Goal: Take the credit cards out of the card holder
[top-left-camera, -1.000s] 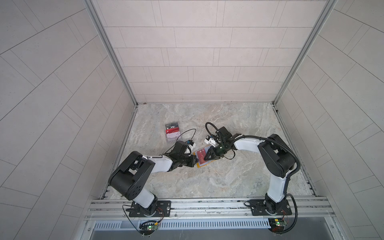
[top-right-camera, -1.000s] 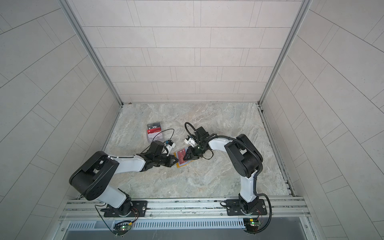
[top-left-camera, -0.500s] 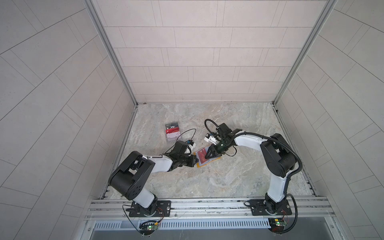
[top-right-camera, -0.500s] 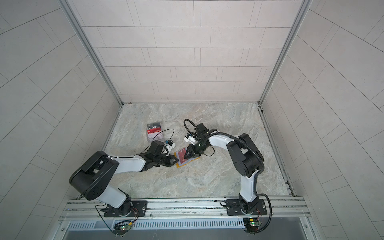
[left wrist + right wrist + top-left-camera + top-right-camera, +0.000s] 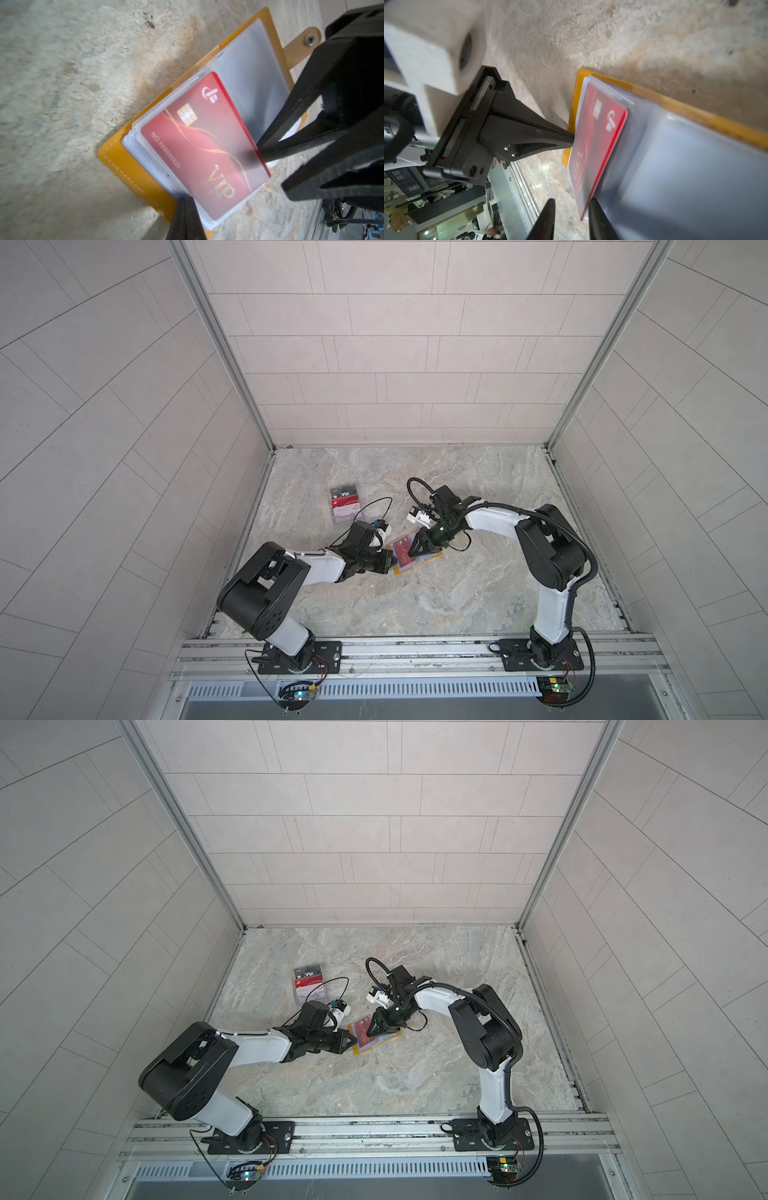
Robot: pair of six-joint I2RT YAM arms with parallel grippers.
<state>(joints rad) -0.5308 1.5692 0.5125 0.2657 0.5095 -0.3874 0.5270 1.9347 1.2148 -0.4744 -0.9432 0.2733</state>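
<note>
Two pincers were at the card holder (image 5: 124, 164), lying open on the table (image 5: 62, 83). The left pincer (image 5: 184, 205) was pressed together, tip against the plastic sleeves (image 5: 151, 162). The right pincer (image 5: 571, 207) was spread a little, straddling a corner of the red card (image 5: 197, 145), which stuck partway out of them.

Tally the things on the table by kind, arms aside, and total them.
Card holder: 1
Clear stand: 1
Cards in view: 4 (red VIP card in the holder; dark grey card, red card, white card on the stand)
Total: 6
</note>
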